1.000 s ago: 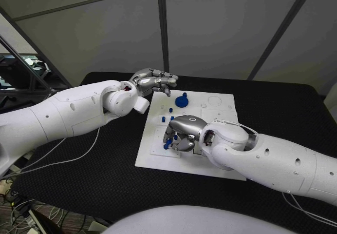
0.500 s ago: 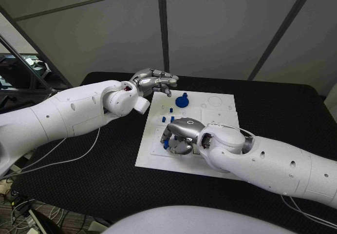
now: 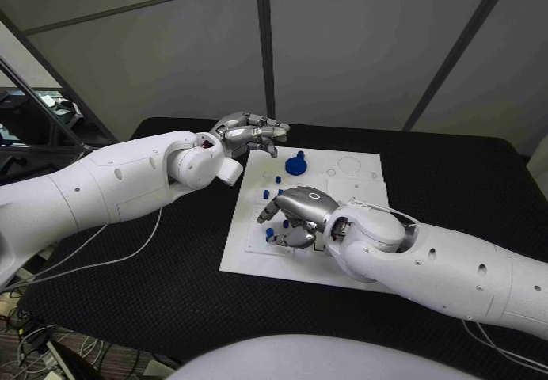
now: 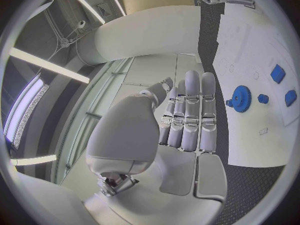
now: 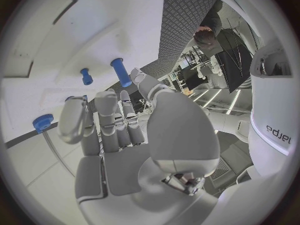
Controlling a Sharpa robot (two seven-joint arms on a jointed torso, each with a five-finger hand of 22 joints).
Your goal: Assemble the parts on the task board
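Right hand (image 3: 294, 215) over task board (image 3: 359, 184)

The right wrist view shows lettering on the robot's white body, mirrored and not clearly readable.

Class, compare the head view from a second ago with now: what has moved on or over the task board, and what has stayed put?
The right hand has shifted slightly toward the board's left side, over the small blue parts, holding nothing visible. The left hand stayed curled beyond the task board. The blue gear has not moved.
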